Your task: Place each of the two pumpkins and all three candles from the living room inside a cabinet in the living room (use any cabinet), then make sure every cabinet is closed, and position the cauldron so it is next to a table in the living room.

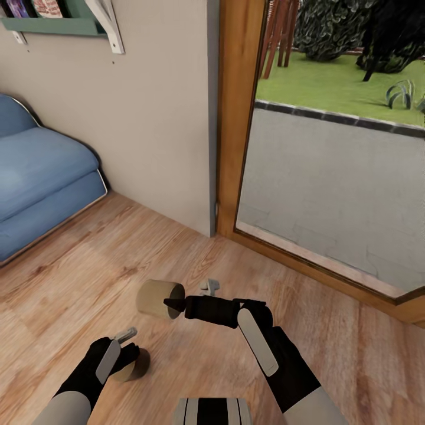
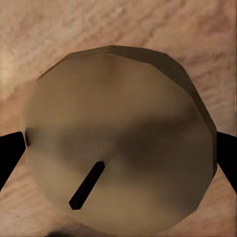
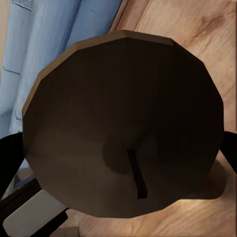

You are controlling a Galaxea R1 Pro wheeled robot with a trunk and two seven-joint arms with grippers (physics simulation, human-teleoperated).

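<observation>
— What do you hold?
— My right gripper (image 1: 172, 304) clamps one candle (image 1: 158, 298) above the floor (image 1: 88, 265); my left gripper (image 1: 131, 353) clamps another candle (image 1: 134, 369), mostly hidden.
— Wicks?
— Both face my wrists.

two tan candles (image 1: 160, 298) (image 1: 133, 367) (wicks visible), each gripped, above floor

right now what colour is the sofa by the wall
Blue; the sofa shows best in the head view.

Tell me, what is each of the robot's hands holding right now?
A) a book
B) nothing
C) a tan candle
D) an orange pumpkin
C: the right gripper has its jaws around one tan candle, and the left gripper grips another candle, wick end showing.
</observation>
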